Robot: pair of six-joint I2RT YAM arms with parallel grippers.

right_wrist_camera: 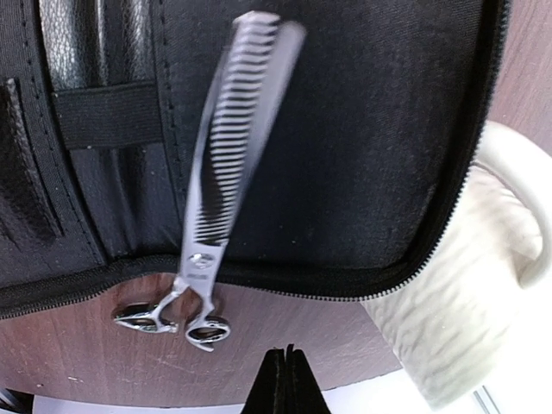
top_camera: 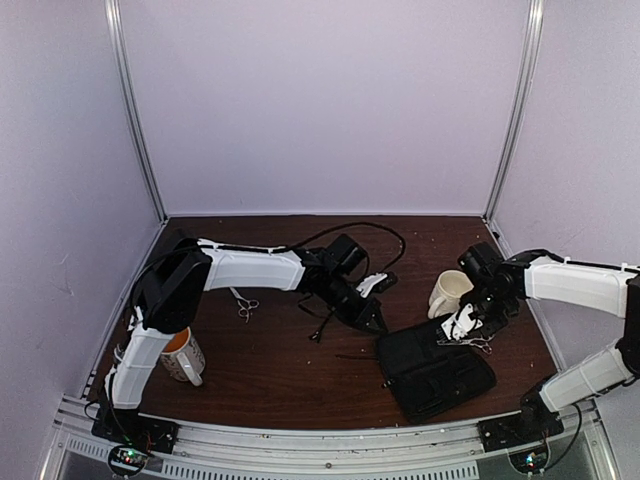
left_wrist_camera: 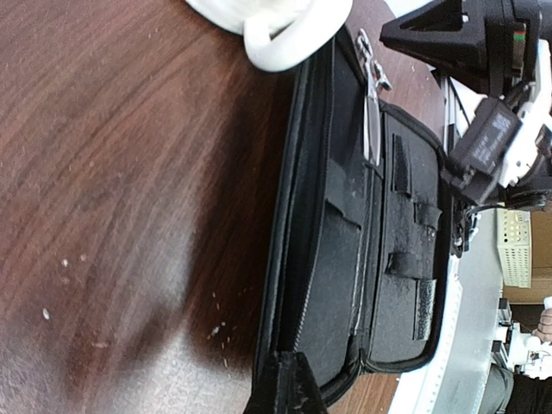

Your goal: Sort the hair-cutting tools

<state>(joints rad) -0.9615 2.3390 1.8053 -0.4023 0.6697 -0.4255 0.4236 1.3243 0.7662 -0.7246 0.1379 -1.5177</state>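
A toothed pair of scissors [right_wrist_camera: 216,172] is laid partly on the open black case [right_wrist_camera: 362,129]. Its blades rest on the fabric and its ring handles hang over the zip edge onto the table [top_camera: 270,370]. Seen from the right wrist, its long axis runs away from the right gripper [right_wrist_camera: 285,384], with the rings at the near end and a little to the left of the fingertips. The right gripper's fingers are pressed together and nothing is held, so they would have to be opened before a grasp at the rings. The right arm is judged much the nearer. The left gripper [top_camera: 370,318] is poised at the case's far-left corner, its fingers apparently closed and empty.

Two pairs of scissors can be counted. The second pair [top_camera: 243,303] is lying on bare table beside the left arm, well apart from the case. One thin dark sliver [top_camera: 352,356] just left of the case may be a hair clip, but the clips cannot be counted with confidence. One case is seen, and two mugs: a white mug [top_camera: 450,292] touching the case's far edge and a mug with an orange inside [top_camera: 183,355] at the near left.
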